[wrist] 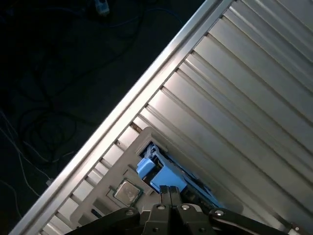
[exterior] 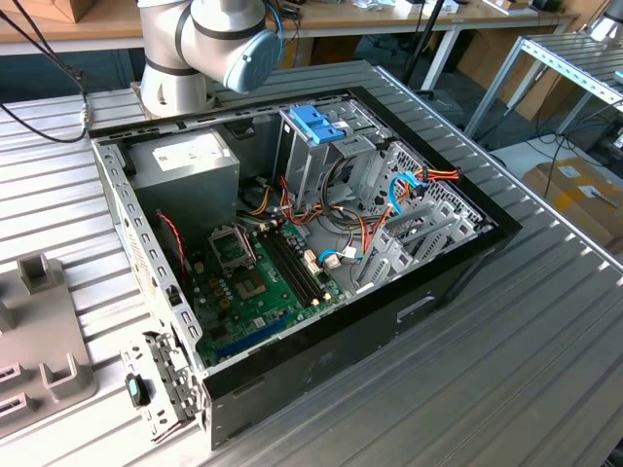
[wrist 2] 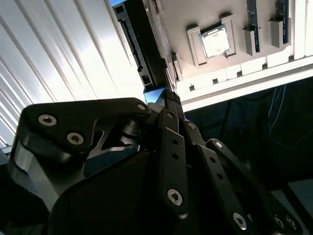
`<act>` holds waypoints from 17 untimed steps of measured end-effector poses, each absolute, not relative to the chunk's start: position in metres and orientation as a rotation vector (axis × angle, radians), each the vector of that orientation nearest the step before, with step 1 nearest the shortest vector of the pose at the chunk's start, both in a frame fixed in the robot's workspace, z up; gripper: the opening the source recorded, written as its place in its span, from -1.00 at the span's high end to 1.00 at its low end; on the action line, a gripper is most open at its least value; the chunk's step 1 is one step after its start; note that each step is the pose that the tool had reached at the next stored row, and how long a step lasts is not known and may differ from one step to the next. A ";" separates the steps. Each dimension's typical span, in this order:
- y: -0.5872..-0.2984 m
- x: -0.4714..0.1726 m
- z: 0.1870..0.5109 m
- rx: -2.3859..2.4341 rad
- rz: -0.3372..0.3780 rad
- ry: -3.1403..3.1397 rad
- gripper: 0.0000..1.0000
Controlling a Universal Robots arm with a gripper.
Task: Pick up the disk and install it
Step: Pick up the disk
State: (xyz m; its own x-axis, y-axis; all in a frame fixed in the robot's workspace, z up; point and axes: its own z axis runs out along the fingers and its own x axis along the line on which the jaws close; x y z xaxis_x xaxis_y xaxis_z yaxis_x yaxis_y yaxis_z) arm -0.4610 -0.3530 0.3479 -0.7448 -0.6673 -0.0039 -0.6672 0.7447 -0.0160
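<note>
End effector: it is seen in both wrist views [wrist 2: 169, 100] [wrist: 169, 190]. It is clenched, with the 2 fingers [wrist: 163, 192] pressed together.
Grasp: the tips are set above the disk. Nothing is pinched between them.
Disk: the disk [wrist 2: 139, 46] is stood on its edge in a slot of the tray, outside the case. Its blue rail is seen in the first wrist view, just past the tips.
Tray: the grey tray [wrist 2: 234, 63] is laid on the table, near the table's edge. A square silver chip [wrist 2: 213, 41] is held in another pocket, near the disk.
Table: the table [exterior: 487, 389] is made of long ribbed metal bars.
Case: the open case [exterior: 341, 350] is laid on its side in the middle of the table. A green board, wires and a metal cage with a blue latch [exterior: 316, 124] are seen inside.
Arm: the arm's base [exterior: 175, 68] is fixed behind the case in the exterior view.
</note>
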 end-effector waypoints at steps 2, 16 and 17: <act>-0.353 -0.461 0.348 -1.192 -0.021 2.896 0.79; -0.353 -0.461 0.348 -1.498 -0.019 2.749 0.79; -0.353 -0.461 0.348 -1.498 -0.019 2.749 0.79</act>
